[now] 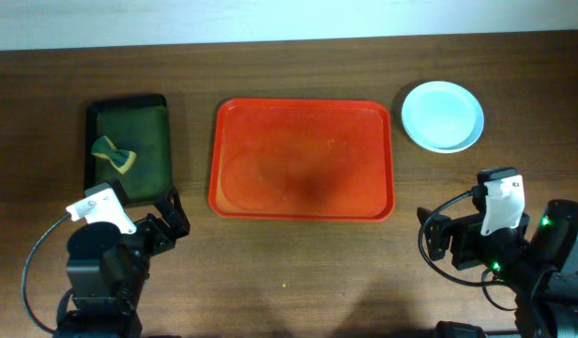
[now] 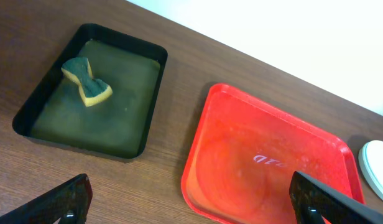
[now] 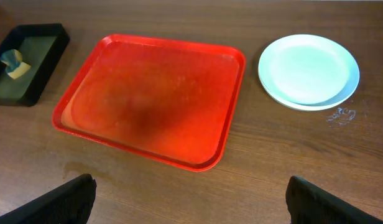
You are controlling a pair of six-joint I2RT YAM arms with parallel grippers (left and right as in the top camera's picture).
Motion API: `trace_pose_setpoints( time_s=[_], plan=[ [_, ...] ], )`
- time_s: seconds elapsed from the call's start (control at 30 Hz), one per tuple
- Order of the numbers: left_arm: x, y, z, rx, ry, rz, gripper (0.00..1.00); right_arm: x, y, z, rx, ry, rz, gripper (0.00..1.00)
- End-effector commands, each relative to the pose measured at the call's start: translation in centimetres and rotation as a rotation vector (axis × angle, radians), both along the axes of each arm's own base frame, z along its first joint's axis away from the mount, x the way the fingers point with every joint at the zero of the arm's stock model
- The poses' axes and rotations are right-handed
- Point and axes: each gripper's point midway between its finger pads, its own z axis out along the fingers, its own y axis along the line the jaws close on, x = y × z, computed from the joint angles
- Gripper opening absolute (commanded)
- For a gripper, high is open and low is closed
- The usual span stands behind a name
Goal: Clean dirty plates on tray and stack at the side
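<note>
The red-orange tray (image 1: 301, 158) lies at the table's centre with nothing on it, its surface smeared wet; it also shows in the left wrist view (image 2: 266, 162) and the right wrist view (image 3: 154, 93). The plates (image 1: 443, 115) sit stacked on the table right of the tray, a pale mint-blue one on top (image 3: 308, 70); their edge shows in the left wrist view (image 2: 377, 163). My left gripper (image 1: 167, 218) (image 2: 191, 202) is open and empty near the tray's front left corner. My right gripper (image 1: 437, 235) (image 3: 191, 199) is open and empty at the front right.
A dark green tray (image 1: 129, 145) (image 2: 92, 106) at the left holds a yellow-green sponge (image 1: 114, 155) (image 2: 86, 81) (image 3: 14, 62). Small water drops (image 3: 341, 115) lie on the table beside the plates.
</note>
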Motion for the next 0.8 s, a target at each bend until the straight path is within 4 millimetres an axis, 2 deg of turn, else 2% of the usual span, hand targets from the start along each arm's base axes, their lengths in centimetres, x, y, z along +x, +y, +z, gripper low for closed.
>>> trace_pose_setpoints(
  time_s=[0.0, 0.13, 0.3, 0.43, 0.53, 0.7, 0.77],
  plan=[
    [-0.1, -0.1, -0.3, 0.014, 0.005, -0.013, 0.99, 0.2, 0.1, -0.4, 0.015, 0.020, 0.002, 0.98],
    [-0.1, -0.1, -0.3, 0.014, 0.005, -0.012, 0.99, 0.4, 0.4, -0.7, 0.015, 0.037, 0.014, 0.98],
    [-0.1, -0.1, -0.3, 0.014, 0.005, -0.012, 0.99, -1.2, 2.9, -1.6, -0.025, 0.039, 0.133, 0.98],
    [-0.1, -0.1, -0.3, 0.014, 0.005, -0.012, 0.99, -0.9, 4.4, -2.7, -0.067, -0.154, 0.198, 0.98],
    [-0.1, -0.1, -0.3, 0.014, 0.005, -0.012, 0.99, -0.2, 3.5, -4.5, 0.004, -0.308, 0.103, 0.98],
    [-0.1, -0.1, -0.3, 0.014, 0.005, -0.012, 0.99, 0.9, 1.7, -7.9, 0.091, -0.438, -0.046, 0.98],
    [-0.1, -0.1, -0.3, 0.014, 0.005, -0.013, 0.99, 1.2, 1.4, -8.5, 0.110, -0.489, -0.073, 0.98]
  ],
)
